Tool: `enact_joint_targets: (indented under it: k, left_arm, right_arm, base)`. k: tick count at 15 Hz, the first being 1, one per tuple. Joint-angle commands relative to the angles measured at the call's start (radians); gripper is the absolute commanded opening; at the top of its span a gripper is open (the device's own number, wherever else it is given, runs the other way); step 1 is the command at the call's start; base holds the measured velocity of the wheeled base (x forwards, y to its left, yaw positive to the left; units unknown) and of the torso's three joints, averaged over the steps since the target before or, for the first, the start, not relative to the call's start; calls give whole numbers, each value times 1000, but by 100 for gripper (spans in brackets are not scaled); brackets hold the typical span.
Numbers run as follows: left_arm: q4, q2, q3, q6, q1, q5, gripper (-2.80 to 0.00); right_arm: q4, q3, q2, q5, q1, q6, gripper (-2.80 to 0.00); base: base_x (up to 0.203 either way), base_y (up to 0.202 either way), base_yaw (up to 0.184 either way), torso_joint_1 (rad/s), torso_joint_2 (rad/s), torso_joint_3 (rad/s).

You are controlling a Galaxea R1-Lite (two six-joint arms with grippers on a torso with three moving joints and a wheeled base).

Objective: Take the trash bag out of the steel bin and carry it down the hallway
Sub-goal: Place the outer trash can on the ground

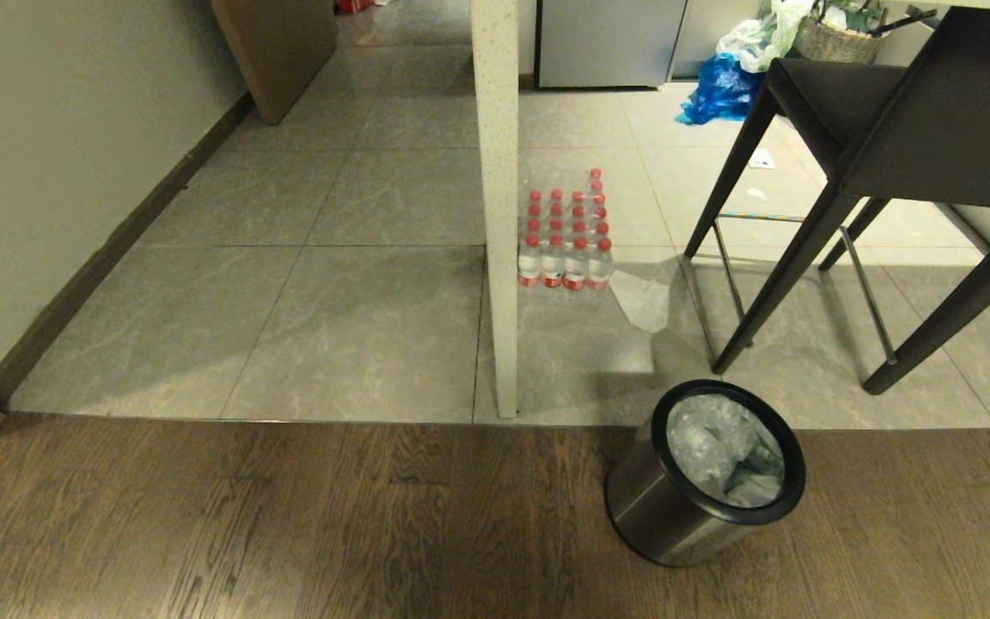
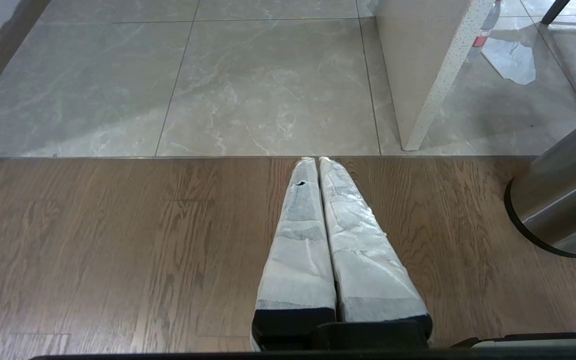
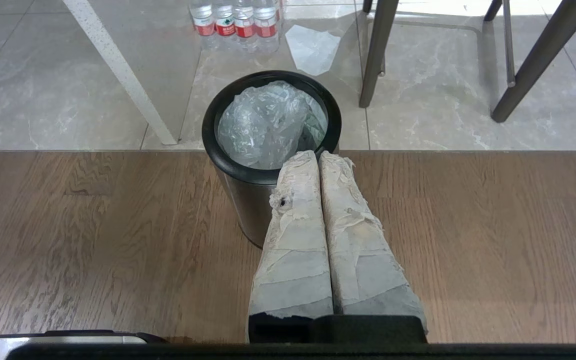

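Note:
The steel bin [image 1: 675,507] with its black rim stands on the dark wood floor just short of the tile edge. Inside it sits the crumpled translucent trash bag [image 1: 714,447], with a dark patch showing on one side. In the right wrist view my right gripper [image 3: 317,156] is shut and empty, its taped tips in front of the near rim of the steel bin [image 3: 248,200], with the trash bag [image 3: 263,125] beyond them. My left gripper [image 2: 316,160] is shut and empty over bare wood, the steel bin [image 2: 563,200] off to its side. The grey-tiled hallway [image 1: 357,198] runs ahead.
A white speckled post [image 1: 499,215] stands beside the bin. Behind it is a pack of red-capped water bottles [image 1: 565,236] and a flat scrap of plastic [image 1: 643,297]. A black stool [image 1: 873,198] stands to the right, a blue bag [image 1: 718,90] beyond. A beige wall [image 1: 57,155] runs along the left.

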Motion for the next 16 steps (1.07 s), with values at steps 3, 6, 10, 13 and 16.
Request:
enact_joint_targets:
  k: [3, 6, 10, 13, 16]
  left_arm:
    - [0, 0, 0, 0, 0, 0, -280]
    - [0, 0, 0, 0, 0, 0, -280]
    - [0, 0, 0, 0, 0, 0, -280]
    - [0, 0, 0, 0, 0, 0, -280]
    - [0, 0, 0, 0, 0, 0, -280]
  right_arm:
    - [0, 0, 0, 0, 0, 0, -280]
    - [0, 0, 0, 0, 0, 0, -280]
    - [0, 0, 0, 0, 0, 0, -280]
    - [0, 0, 0, 0, 0, 0, -280]
    - [0, 0, 0, 0, 0, 0, -280]
  base:
    - [0, 0, 0, 0, 0, 0]
    - [0, 0, 0, 0, 0, 0]
    - [0, 0, 0, 0, 0, 0]
    - [0, 0, 0, 0, 0, 0]
    - [0, 0, 0, 0, 0, 0]
